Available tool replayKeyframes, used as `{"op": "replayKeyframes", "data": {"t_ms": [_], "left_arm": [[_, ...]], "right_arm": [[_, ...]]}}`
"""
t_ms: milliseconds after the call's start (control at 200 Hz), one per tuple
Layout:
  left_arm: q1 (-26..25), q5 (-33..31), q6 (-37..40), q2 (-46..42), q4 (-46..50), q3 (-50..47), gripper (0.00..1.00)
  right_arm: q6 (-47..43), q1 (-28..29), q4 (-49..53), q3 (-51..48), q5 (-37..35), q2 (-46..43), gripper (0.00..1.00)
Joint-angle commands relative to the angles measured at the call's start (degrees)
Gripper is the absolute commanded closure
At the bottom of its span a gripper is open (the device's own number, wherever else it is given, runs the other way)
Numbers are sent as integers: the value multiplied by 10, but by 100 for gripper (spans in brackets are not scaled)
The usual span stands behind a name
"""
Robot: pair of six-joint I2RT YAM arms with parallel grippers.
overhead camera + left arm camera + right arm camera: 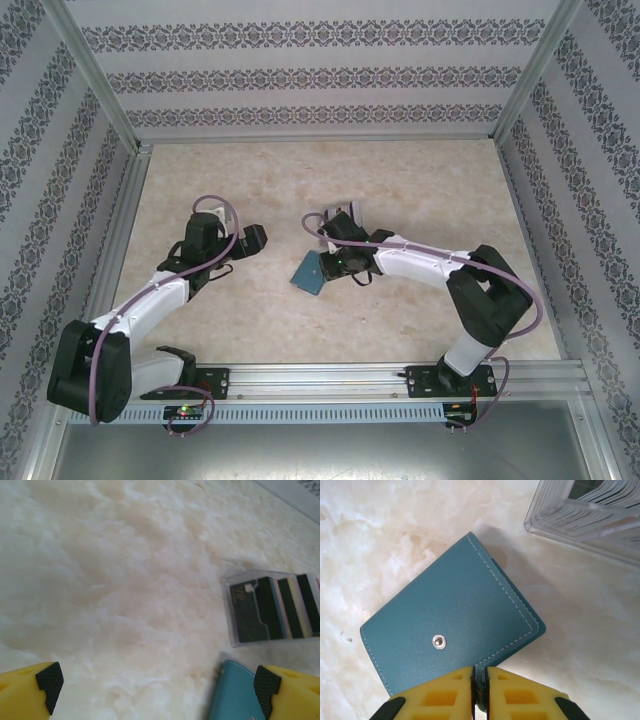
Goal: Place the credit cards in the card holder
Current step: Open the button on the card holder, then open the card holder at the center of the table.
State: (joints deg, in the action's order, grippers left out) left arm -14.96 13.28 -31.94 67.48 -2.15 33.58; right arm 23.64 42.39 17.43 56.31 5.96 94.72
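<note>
We see the right gripper (pixel 480 682), its yellow fingers squeezed almost together right at the near edge of the teal card holder (pixel 452 625). They nip that edge. The card holder is held closed over the marbled table (pixel 375 535), snap stud (pixel 439 641) up, near the clear rack (pixel 585 520), which the frame cuts off. The left gripper (pixel 157 682) hangs spread wide, gripping nothing, a corner of the card holder beside one pad (pixel 265 685). The credit cards (pixel 287 605) stand in the rack, blurred stripes. From above, the right arm (pixel 420 262) hides part of it.
</note>
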Motion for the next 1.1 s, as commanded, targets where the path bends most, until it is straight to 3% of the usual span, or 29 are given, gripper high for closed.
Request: {"op": "replayKeyframes", "data": {"t_ms": [0, 350, 480, 680, 914, 1099], "left_arm": [[-38, 7, 15, -15, 42, 4, 1], [-151, -5, 85, 33, 177, 81, 10], [-189, -53, 125, 61, 268, 124, 11], [-235, -68, 142, 93, 283, 168, 11], [-291, -102, 198, 193, 320, 243, 15], [-313, -103, 196, 246, 292, 273, 17]], "right_arm": [[-1, -2, -85, -45, 20, -28, 84], [13, -2, -262, -178, 24, -101, 85], [15, -4, -304, -222, 16, -125, 86], [38, -24, -340, -260, 23, -151, 87], [34, -72, -332, -242, 77, -135, 87], [45, -83, -346, -247, 87, -133, 86]]}}
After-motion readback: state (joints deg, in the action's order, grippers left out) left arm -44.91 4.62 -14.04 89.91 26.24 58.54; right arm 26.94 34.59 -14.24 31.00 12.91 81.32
